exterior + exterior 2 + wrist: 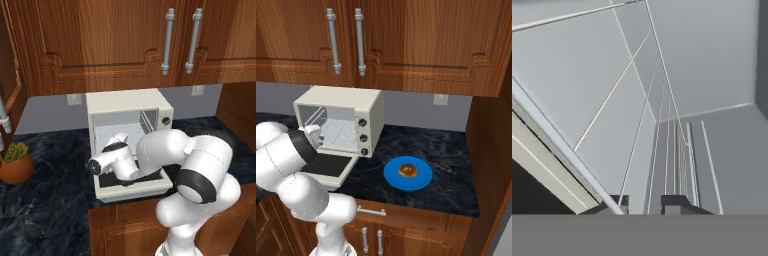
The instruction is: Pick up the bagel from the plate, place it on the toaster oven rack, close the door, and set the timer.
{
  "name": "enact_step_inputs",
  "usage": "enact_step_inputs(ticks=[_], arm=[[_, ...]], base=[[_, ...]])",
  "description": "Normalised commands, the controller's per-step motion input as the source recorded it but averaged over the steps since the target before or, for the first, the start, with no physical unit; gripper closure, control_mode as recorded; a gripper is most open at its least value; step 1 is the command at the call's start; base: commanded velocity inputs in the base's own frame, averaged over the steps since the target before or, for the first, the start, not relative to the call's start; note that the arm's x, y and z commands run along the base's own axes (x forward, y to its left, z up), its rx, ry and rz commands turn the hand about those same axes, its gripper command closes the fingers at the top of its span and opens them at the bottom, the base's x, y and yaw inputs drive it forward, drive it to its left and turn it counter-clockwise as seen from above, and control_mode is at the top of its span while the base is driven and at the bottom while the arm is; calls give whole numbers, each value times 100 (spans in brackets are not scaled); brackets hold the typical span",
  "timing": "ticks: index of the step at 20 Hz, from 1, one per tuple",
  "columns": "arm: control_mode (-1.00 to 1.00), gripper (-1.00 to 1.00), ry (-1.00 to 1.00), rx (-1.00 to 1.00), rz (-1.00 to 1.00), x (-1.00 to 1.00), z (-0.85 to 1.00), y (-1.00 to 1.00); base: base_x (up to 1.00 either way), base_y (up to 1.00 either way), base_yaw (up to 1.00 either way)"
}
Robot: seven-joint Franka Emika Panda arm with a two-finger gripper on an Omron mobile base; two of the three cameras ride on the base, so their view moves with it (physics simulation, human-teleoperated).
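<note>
- Dark marble desk (446, 150) under wooden cabinets (421, 40); cream toaster oven (338, 122) stands against the grey backsplash.
- Oven door (331, 167) lies dropped flat toward the robot, cavity exposed, presumably so the load can go in.
- Claw (646, 204) sits at the cavity mouth just above the toaster oven rack (677, 150), whose wires run away from the hand camera; fingertips apart, nothing visible between them.
- Bagel (408, 171) rests near the middle of the blue plate (393, 177), on the desk to the right of the oven, well apart from the claw.
- Judgement: the pick has not been made; the arm is at the oven rather than at the plate, and would need to swing across to the bagel.
- Potted plant (16, 165) at far left, clear of the work.
</note>
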Motion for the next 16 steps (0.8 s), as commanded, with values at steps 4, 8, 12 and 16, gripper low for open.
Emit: enact_step_inputs(ticks=[4,8,12,16], arm=[[-100,100,11,0,0,-76,0,0],[-100,100,18,0,0,-69,0,0],[-100,100,23,0,0,-59,0,4],[-100,100,20,0,0,-53,0,9]], base=[[0,0,0],[0,0,0],[0,0,0],[0,0,0]])
